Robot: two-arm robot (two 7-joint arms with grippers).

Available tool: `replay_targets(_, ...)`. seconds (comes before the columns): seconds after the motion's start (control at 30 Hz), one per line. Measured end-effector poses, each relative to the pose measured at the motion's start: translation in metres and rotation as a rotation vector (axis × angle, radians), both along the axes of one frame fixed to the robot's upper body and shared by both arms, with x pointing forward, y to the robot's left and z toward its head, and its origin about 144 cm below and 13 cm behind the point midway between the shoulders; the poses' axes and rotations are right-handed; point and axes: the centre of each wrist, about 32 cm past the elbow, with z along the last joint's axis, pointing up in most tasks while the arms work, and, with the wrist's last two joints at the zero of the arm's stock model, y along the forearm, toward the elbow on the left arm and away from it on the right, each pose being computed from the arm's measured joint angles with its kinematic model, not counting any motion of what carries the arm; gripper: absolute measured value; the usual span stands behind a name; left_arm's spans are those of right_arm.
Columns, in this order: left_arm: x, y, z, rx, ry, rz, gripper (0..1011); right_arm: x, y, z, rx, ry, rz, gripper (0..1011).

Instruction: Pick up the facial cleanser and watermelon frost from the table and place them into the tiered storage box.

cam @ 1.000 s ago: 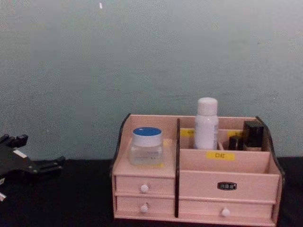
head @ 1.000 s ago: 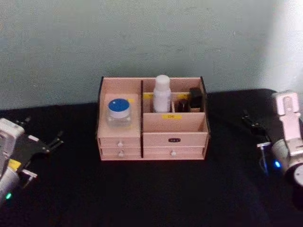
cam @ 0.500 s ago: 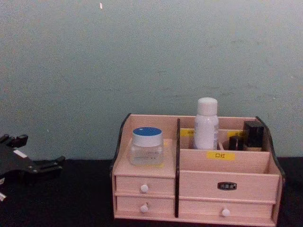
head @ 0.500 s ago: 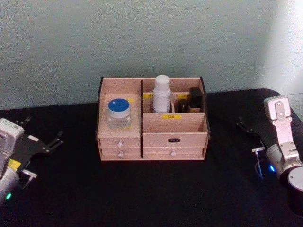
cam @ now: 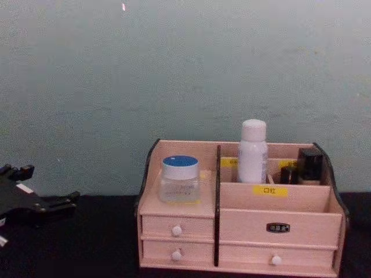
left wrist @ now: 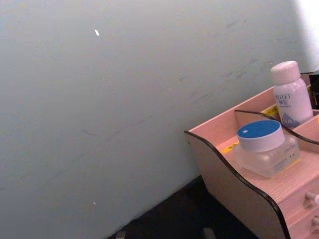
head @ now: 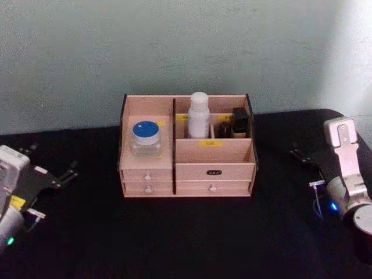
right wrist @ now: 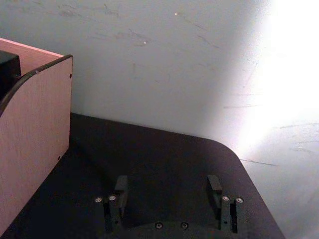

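Both pincers, left pincer [head: 55, 177] and right pincer [right wrist: 171, 195], hover open and empty above the table [head: 186, 232]; facial cleanser [head: 198, 115] and watermelon frost [head: 145, 138] sit in the tiered storage box [head: 214, 170], so nothing seems left.

The storage box [cam: 243, 229] looked like pale, matt wood with a faint grain and dark edges, its drawer knobs [cam: 176, 230] smooth and white. The jar [left wrist: 265, 154] was clear, glossy plastic under a matt blue lid, and the bottle [left wrist: 291, 95] smooth white plastic. The tabletop [head: 174, 232] looked matt black.
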Motion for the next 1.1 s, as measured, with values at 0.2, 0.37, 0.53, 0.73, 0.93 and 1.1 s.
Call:
replay_targets(0.2,0.0000,0.0000,0.0000,0.000,0.000,0.000,1001,0.0000,-0.0001,0.0001,0.000,-0.001,0.000,1002)
replay_targets(0.37,0.0000,0.0000,0.0000,0.000,0.000,0.000,1001,0.0000,-0.0002,0.0004,-0.001,-0.002,0.000,1003)
replay_targets(0.53,0.0000,0.0000,0.0000,0.000,0.000,0.000,1001,0.0000,-0.0002,0.0004,-0.001,-0.003,0.000,1003)
replay_targets(0.73,0.0000,0.0000,0.0000,0.000,0.000,0.000,1001,0.0000,-0.0002,0.0004,-0.001,-0.003,0.000,1003)
replay_targets(0.93,0.0000,0.0000,0.0000,0.000,0.000,0.000,1002,0.0000,-0.0002,0.0004,-0.001,-0.003,0.000,1003)
replay_targets(1.1,0.0000,0.0000,0.0000,0.000,0.000,0.000,1001,0.0000,-0.0002,0.0004,-0.001,-0.003,0.000,1003)
